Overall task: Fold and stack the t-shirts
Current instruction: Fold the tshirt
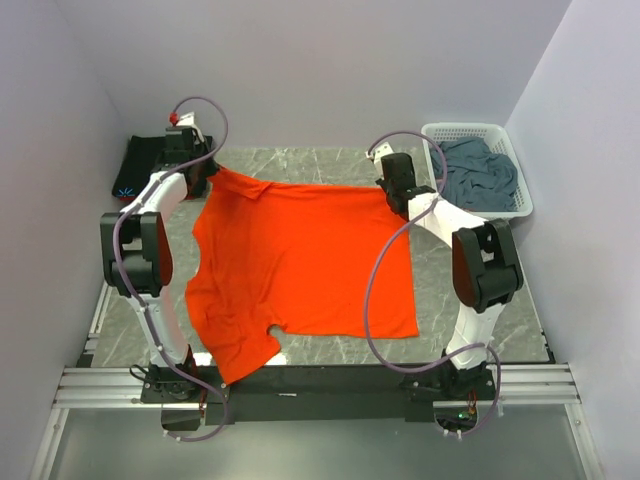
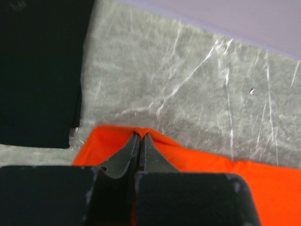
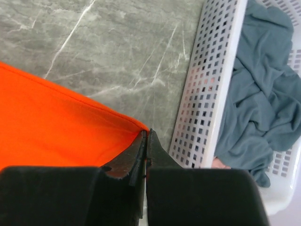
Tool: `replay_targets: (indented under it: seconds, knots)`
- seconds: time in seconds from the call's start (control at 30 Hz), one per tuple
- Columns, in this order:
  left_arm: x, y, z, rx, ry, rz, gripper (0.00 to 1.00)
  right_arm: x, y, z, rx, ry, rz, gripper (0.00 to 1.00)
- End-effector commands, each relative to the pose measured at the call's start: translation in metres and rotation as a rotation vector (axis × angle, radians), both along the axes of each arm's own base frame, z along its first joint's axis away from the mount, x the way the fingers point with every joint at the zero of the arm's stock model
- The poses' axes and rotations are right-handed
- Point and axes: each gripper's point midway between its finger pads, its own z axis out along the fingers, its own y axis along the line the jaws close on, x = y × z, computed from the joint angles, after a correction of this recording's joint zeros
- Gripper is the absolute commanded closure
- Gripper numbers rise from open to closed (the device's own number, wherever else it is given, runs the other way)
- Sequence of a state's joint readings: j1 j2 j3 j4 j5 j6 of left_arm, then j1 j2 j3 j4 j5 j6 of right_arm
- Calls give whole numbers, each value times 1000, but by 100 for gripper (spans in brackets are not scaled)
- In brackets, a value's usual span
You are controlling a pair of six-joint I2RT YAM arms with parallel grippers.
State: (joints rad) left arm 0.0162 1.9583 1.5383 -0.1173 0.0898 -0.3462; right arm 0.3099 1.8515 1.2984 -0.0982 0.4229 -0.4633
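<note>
- One bright orange soft-cloth t-shirt [image 1: 300,260] covers most of the grey veined marble-look table [image 1: 470,330]. Its near left lobe spills over the table's near edge.
- The cloth lies matte and mostly smooth. Its far edge sags between the two far corners, which are lifted slightly.
- At the far left corner, the left gripper [image 2: 140,136] has its jaws pinched tight on a ridge of the orange fabric.
- At the far right corner, the right gripper [image 3: 146,134] is likewise clamped on the orange hem, just beside the white plastic lattice basket [image 1: 460,130].
- The step looks like spreading the shirt before the first fold. The next move likely needs both arms travelling together, so the edge keeps even tension.
- Farther back, a black folded shirt [image 1: 140,165] lies in the far left corner.
- A slate blue-grey shirt [image 1: 480,175] sits crumpled in the basket.
</note>
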Motion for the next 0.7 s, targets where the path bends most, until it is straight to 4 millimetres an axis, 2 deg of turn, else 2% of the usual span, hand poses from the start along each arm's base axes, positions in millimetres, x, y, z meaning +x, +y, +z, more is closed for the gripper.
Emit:
replay_targets:
  seconds: [0.0, 0.1, 0.2, 0.33, 0.47, 0.5, 0.53, 0.67]
  knots:
    - [4, -6, -6, -47, 21, -6, 99, 18, 0, 8, -5, -28, 4, 100]
    - [-1, -9, -10, -72, 44, -8, 99, 21, 1, 8, -7, -16, -3, 100]
    - [-10, -10, 0, -92, 45, 4, 99, 19, 1, 14, 4, -23, -4, 100]
    - [-25, -11, 23, -134, 46, 40, 99, 12, 0, 26, 9, -23, -10, 100]
    - [-44, -15, 36, -196, 63, 74, 99, 0, -2, 30, 22, -12, -15, 100]
    - [-50, -16, 46, -218, 51, 81, 99, -3, -2, 30, 26, -6, -18, 100]
    - [-58, -15, 40, -222, 76, 96, 99, -5, -2, 33, 30, -9, -20, 100]
    - [-82, -16, 42, -256, 104, 140, 99, -18, -2, 29, 36, 18, -26, 100]
